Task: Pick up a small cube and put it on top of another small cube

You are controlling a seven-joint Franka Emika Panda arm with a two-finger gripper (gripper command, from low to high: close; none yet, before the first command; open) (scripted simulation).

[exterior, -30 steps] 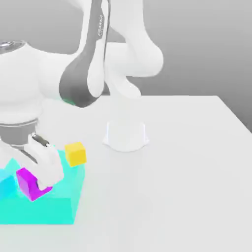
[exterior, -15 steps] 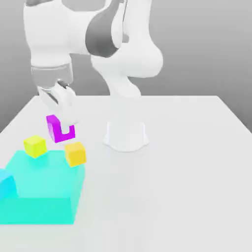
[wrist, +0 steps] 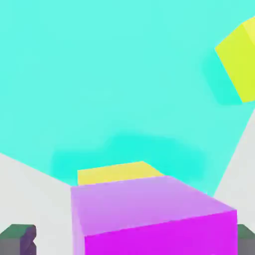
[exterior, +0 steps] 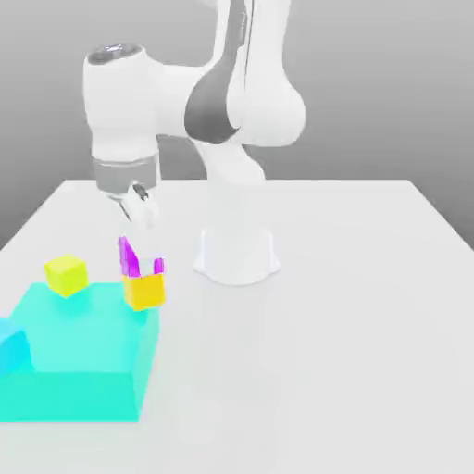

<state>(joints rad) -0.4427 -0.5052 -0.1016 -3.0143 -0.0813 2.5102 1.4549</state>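
The gripper (exterior: 141,207) is hovering above the cubes with its fingers (wrist: 19,238) standing apart, gripping nothing. The magenta-purple cube (exterior: 139,261) is sitting on the amber cube (exterior: 144,291), which is resting on the turquoise block (exterior: 79,356) on the white surface (exterior: 333,352). No legible writing is showing.

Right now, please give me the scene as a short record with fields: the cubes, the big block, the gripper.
magenta cube: resting on the amber cube, tilted in the exterior view
amber cube: at the corner of the turquoise block
lemon-yellow cube: at the block's far edge, apart from the stack
gripper: open, above the magenta cube, not holding it
table: white, bears the blocks and the arm's base
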